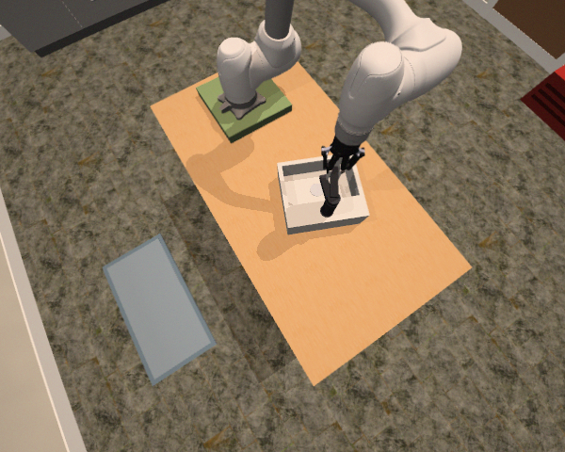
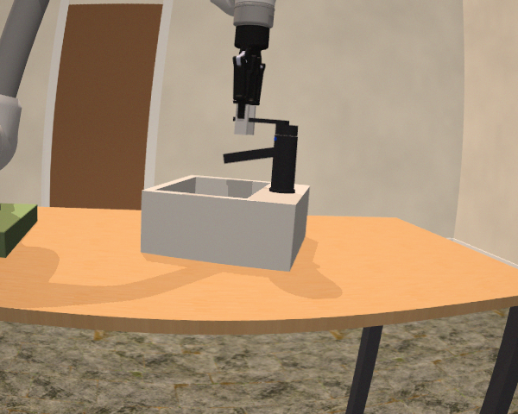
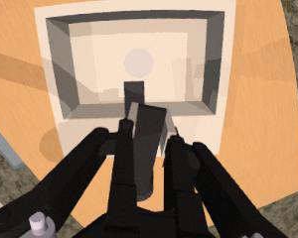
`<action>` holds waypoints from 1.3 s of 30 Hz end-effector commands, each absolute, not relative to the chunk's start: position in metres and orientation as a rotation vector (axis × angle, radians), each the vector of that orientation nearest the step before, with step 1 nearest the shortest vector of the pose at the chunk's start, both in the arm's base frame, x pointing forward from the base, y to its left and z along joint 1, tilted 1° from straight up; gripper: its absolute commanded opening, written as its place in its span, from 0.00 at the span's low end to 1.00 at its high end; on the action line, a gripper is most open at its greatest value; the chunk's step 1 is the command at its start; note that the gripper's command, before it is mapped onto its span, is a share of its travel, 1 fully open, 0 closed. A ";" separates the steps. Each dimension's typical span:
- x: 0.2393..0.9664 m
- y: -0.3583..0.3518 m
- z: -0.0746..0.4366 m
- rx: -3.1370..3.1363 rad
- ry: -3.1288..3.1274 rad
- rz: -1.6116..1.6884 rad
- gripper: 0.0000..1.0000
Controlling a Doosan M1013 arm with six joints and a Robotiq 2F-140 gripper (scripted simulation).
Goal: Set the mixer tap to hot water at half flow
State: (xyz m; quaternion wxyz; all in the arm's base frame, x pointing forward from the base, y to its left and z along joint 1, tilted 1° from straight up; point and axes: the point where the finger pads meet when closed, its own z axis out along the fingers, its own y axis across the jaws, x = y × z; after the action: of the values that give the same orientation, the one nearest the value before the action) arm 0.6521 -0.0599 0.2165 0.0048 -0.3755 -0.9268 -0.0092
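Note:
A black mixer tap [image 2: 282,165] [image 1: 327,209] stands on the corner ledge of a white sink basin [image 2: 214,231] [image 1: 321,223] [image 3: 136,8] on the orange table [image 1: 346,301] [image 2: 384,267]. Its spout [image 2: 246,155] [image 3: 133,91] reaches out over the basin. The thin lever [image 2: 270,121] [image 3: 149,139] lies about level on top and points roughly the same way as the spout. My gripper [image 2: 244,121] [image 1: 332,185] [image 3: 148,115] comes straight down from above and is shut on the lever's free end. A blue dot [image 2: 275,139] shows on the tap body; the red dot is hidden.
The arm's green base block [image 1: 273,104] [image 2: 4,227] sits at the table's far end. A blue-grey mat [image 1: 158,309] lies on the floor beside the table. A red crate [image 1: 560,102] stands off to the right. A brown door [image 2: 103,102] is behind.

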 end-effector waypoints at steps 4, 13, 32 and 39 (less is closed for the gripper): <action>0.652 -0.060 0.217 -1.176 -2.903 -0.029 0.00; 0.654 -0.058 0.217 -1.220 -2.884 -0.029 0.00; 0.683 -0.039 0.217 -1.730 -2.607 -0.026 0.00; 0.693 -0.035 0.217 -1.883 -2.497 -0.024 0.00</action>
State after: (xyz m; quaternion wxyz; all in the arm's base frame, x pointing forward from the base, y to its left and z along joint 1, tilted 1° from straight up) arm 0.6892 -0.0365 0.2169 0.0074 -0.5822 -0.8129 -0.0099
